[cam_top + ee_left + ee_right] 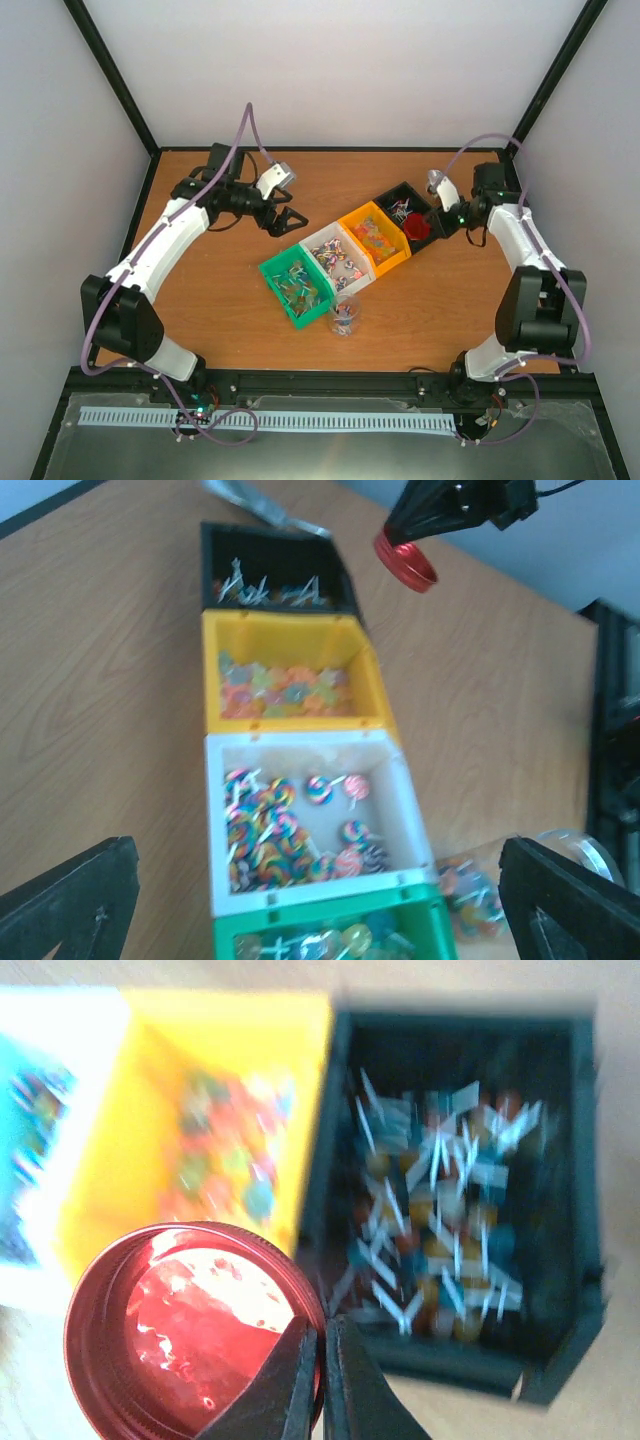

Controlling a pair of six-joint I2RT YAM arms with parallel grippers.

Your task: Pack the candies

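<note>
Many candies [430,1230] in bins [280,640] beneath right gripper [320,1360], clamped on red lid [190,1330]; left gripper [283,220] apart.

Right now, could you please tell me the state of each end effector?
Left end effector: open, empty.
Right end effector: closed on the red lid.

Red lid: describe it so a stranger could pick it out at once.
On the table, a diagonal row of bins ends at the far right with the black bin. Above that bin, the right gripper pinches the red lid by its rim. It is the only round, shiny red thing; its neighbours are square-sided bins full of candies.
</note>
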